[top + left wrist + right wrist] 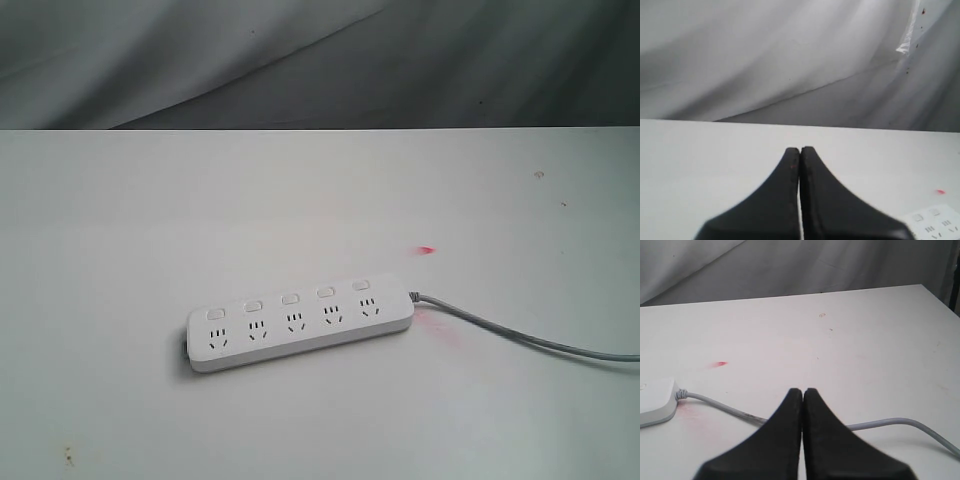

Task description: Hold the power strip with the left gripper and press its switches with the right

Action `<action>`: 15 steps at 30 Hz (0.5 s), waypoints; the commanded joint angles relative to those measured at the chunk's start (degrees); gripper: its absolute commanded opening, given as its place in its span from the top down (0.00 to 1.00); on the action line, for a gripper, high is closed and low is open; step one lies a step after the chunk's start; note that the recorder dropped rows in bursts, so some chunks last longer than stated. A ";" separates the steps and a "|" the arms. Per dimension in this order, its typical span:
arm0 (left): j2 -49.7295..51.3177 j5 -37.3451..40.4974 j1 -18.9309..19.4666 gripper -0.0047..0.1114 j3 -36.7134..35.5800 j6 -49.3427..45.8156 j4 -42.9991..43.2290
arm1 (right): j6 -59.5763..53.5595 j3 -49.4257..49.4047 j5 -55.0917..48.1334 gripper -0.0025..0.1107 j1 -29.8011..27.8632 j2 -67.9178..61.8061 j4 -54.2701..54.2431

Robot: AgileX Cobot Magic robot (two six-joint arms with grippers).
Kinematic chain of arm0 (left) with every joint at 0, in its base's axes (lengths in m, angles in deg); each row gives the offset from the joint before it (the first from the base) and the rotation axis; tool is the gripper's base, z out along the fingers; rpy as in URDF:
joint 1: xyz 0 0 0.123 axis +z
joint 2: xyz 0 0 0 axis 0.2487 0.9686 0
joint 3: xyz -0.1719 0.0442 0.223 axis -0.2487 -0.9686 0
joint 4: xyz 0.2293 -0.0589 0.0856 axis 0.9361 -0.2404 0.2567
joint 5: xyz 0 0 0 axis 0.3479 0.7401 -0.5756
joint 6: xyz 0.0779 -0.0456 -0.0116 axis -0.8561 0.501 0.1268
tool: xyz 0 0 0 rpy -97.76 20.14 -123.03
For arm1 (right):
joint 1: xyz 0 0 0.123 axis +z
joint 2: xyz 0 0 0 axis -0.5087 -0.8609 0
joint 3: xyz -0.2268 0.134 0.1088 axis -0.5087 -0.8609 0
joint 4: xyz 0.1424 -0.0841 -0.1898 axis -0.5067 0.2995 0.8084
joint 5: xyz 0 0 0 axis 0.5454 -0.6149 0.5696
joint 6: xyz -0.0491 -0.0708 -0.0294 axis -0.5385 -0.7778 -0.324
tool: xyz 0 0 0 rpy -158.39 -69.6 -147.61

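The white power strip [300,325] lies flat on the white table [150,220], slanting slightly, with its grey cord [520,337] running off to the right. Its switches [290,298] form a row of small white buttons along the far edge. Neither arm shows in the exterior view. In the left wrist view my left gripper [800,150] is shut and empty above bare table, with a corner of the power strip [935,220] at the frame's edge. In the right wrist view my right gripper [803,391] is shut and empty, hanging over the cord [900,423], with the strip's end [657,400] off to one side.
A small red mark [428,250] and a faint pink smear [435,325] sit on the table near the strip's cord end. Grey cloth [300,60] hangs behind the table's far edge. The table's right edge [940,302] shows in the right wrist view.
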 commanded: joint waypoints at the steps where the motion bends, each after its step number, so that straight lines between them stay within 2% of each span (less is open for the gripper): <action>1: -3.30 -7.32 -0.19 0.95 -7.69 0.59 0.96 | 0.06 -0.23 0.33 0.98 -0.51 0.35 -0.15; 5: -5.95 -10.26 -0.19 0.95 -11.35 0.46 2.55 | 0.06 -0.23 0.33 0.98 -0.51 0.35 -0.15; 12: -6.67 -5.27 -0.19 0.95 -11.35 0.46 7.15 | 0.06 -0.23 0.33 0.98 -0.51 0.35 -0.15; 15: -6.67 -0.88 -0.19 0.95 -11.35 0.35 9.04 | 0.06 -0.23 0.33 0.98 -0.51 0.35 -0.15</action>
